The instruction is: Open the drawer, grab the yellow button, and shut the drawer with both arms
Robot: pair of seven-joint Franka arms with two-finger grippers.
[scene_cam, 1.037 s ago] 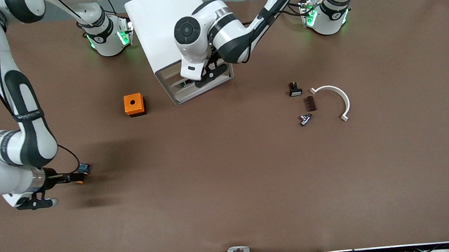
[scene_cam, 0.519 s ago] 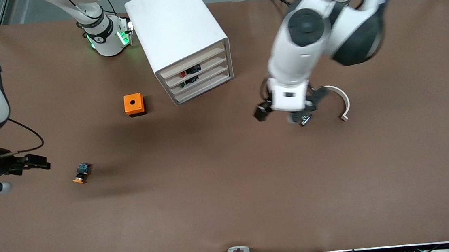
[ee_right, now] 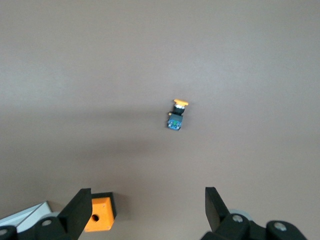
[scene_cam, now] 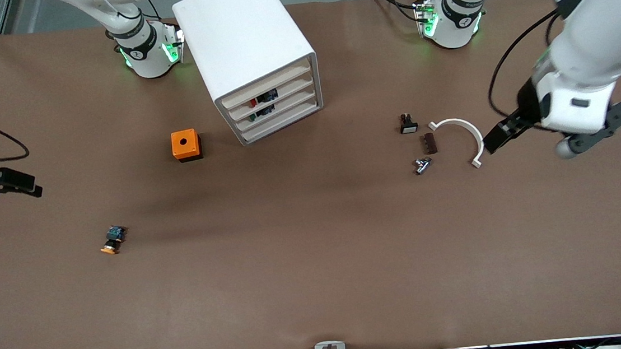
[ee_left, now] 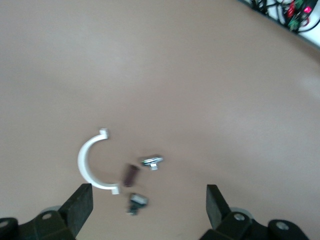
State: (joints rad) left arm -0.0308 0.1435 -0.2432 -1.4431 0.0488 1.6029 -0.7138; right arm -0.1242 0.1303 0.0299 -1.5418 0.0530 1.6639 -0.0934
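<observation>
Two grippers hang above the table with jaws spread wide and nothing between them. The left gripper is up over the table toward the left arm's end, beside the white half-ring clamp, touching nothing. The right gripper is up at the right arm's end of the table, over bare brown surface, also touching nothing.

One white cabinet stands between the two arm bases, with four drawers; the top drawer sits flush with the three below it. One orange cube with a round hole stands beside the cabinet, toward the right arm's end. One button lies on its side on the table, nearer the front camera than the cabinet and toward the right arm's end, well apart from both grippers; the right wrist view shows its orange cap and blue rear part.

Four small parts lie together toward the left arm's end from the cabinet: the clamp, a black switch with a white face, a dark brown block and a small metal fitting.

Both arms are raised and drawn out toward their own ends of the table.
</observation>
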